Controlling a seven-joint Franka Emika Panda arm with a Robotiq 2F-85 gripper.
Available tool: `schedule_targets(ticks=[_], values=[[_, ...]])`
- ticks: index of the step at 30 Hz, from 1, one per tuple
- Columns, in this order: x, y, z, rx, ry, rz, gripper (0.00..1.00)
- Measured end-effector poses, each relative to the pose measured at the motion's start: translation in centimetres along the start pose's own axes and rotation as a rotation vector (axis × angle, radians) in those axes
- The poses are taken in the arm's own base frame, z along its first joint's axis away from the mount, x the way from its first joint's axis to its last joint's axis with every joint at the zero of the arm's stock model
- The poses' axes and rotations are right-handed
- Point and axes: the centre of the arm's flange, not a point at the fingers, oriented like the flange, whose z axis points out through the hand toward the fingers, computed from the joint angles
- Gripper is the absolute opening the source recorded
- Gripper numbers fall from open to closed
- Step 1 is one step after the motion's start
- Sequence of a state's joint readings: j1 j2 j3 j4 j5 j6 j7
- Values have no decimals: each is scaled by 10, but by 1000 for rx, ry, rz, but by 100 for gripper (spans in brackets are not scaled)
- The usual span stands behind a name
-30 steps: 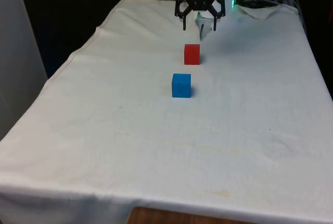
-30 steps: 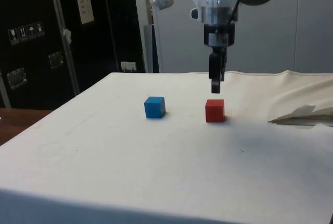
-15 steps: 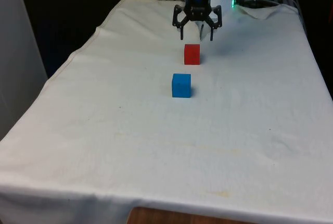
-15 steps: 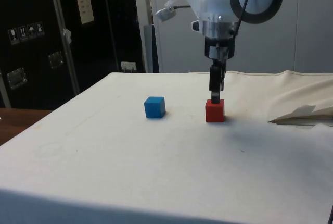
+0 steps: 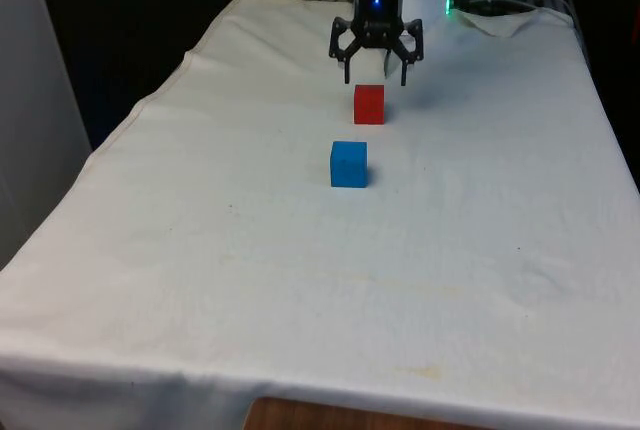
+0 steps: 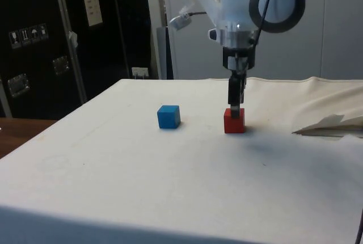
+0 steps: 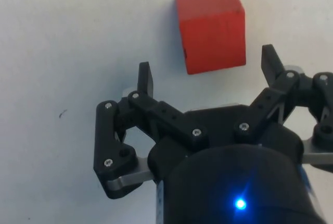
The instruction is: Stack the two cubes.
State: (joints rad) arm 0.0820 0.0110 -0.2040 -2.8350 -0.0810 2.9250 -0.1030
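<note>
Gripper hovering over the red cube, fingers spread apart.

The white cloth (image 5: 200,250) is covering the table. The gripper (image 5: 375,78) is hanging just above the red cube (image 5: 369,104), fingers wide and holding nothing; in the side view the fingertips (image 6: 236,108) appear level with the cube's top, though contact is unclear. The blue cube (image 5: 349,164) is resting near the red one, at about 7 o'clock in the front view, not touching.

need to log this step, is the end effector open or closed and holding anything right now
End effector: open and holding nothing, fingers spread just above the red cube, which sits on the table cloth.
</note>
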Motion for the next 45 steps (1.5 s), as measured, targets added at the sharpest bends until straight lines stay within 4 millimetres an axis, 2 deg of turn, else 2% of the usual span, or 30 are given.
schedule_targets(ticks=[25, 26, 27, 28, 29, 30, 35, 45], values=[[6, 17, 35, -29, -9, -15, 100], [6, 17, 36, -30, -9, -16, 96], [6, 17, 36, -30, -9, -16, 88], [6, 17, 37, -30, -10, -16, 88], [6, 17, 38, -31, -10, -16, 79], [6, 18, 39, -32, -11, -15, 56], [5, 18, 39, -32, -12, -15, 2], [5, 18, 39, -32, -12, -15, 0]])
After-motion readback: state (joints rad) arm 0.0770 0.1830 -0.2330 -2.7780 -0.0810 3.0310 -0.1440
